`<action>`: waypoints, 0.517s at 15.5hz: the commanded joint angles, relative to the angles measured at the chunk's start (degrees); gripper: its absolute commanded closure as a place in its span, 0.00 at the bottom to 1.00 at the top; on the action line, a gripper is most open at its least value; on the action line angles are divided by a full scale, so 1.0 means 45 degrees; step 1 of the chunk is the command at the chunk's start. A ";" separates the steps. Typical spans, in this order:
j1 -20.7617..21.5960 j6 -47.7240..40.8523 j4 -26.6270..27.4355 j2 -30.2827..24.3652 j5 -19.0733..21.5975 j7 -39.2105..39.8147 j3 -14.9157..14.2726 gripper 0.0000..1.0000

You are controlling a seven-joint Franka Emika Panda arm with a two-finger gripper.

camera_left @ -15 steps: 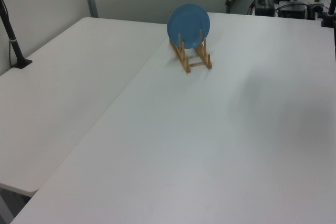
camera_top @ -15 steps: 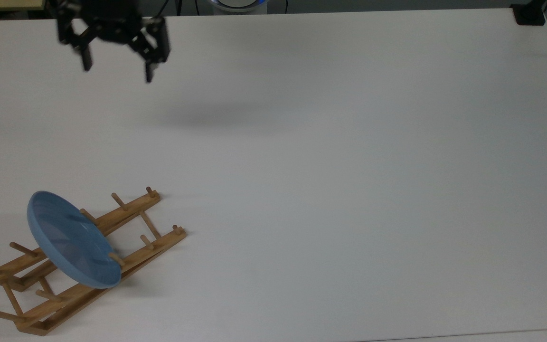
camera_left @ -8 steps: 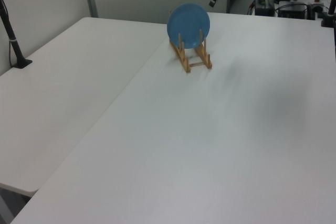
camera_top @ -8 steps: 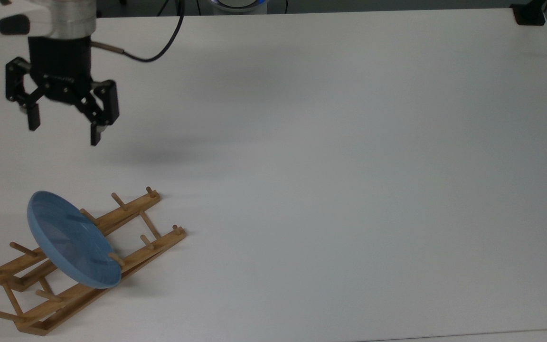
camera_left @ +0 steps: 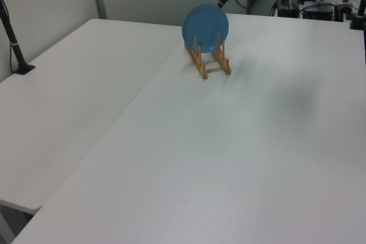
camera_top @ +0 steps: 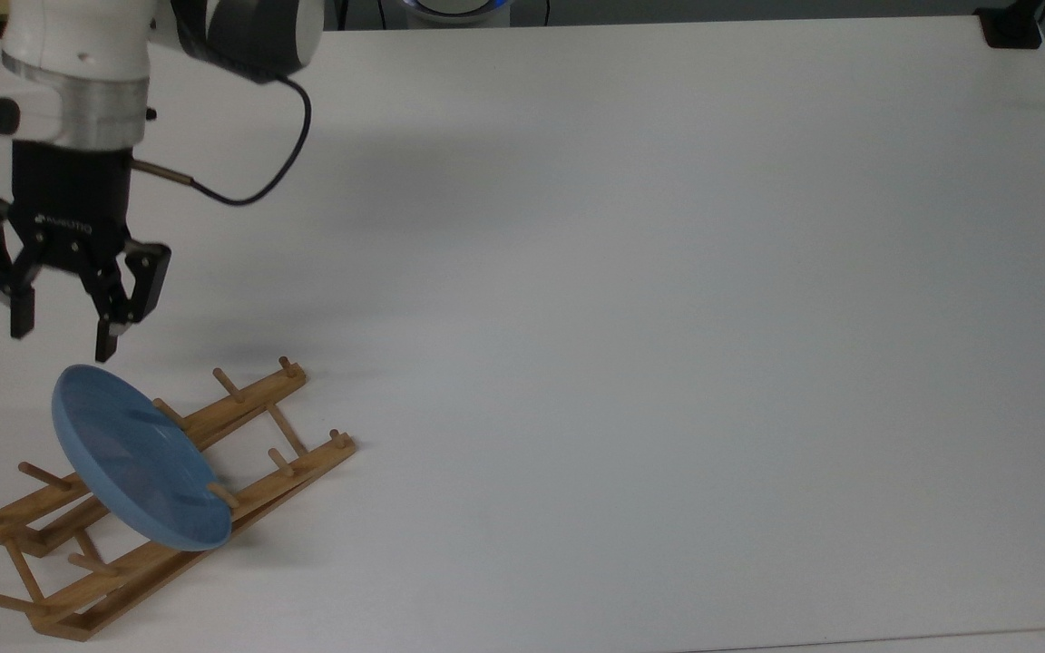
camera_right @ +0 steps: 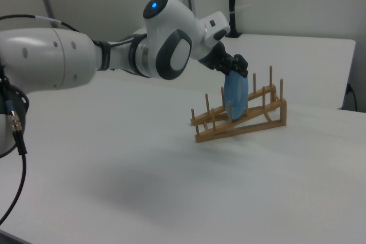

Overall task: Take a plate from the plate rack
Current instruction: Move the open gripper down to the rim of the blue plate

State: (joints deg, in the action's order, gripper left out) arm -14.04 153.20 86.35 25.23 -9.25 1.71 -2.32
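Standing on edge between the pegs of the plate rack (camera_top: 169, 508), near the bench (camera_top: 622, 317) corner at the top view's lower left, the blue plate (camera_top: 137, 458) is not yet grasped. The gripper (camera_top: 64, 337) is at its upper rim, fingers (camera_top: 105, 347) closing but still empty. Gripping and lifting remain. Compared with half a second ago, the gripper has dropped closer to the plate; plate and rack are unmoved.

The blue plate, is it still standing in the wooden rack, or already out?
In. The round blue plate stands on edge between the pegs of the light-brown wooden rack, apart from the open gripper.
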 commanded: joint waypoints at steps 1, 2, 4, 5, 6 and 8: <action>0.0113 0.0760 -0.0303 0.0546 -0.0364 0.0070 -0.0149 0.42; 0.0113 0.0799 -0.0303 0.0585 -0.0501 0.0051 -0.0149 0.51; 0.0113 0.1071 -0.0342 0.0761 -0.0600 0.0070 -0.0169 0.60; 0.0113 0.1189 -0.0458 0.0820 -0.0677 0.0070 -0.0169 0.61; 0.0113 0.1210 -0.0479 0.0975 -0.0775 0.0070 -0.0246 0.66; 0.0113 0.1268 -0.0498 0.1035 -0.0815 0.0070 -0.0325 0.67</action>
State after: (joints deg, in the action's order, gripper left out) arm -14.05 157.20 85.44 28.42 -11.97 1.71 -2.44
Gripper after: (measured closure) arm 0.599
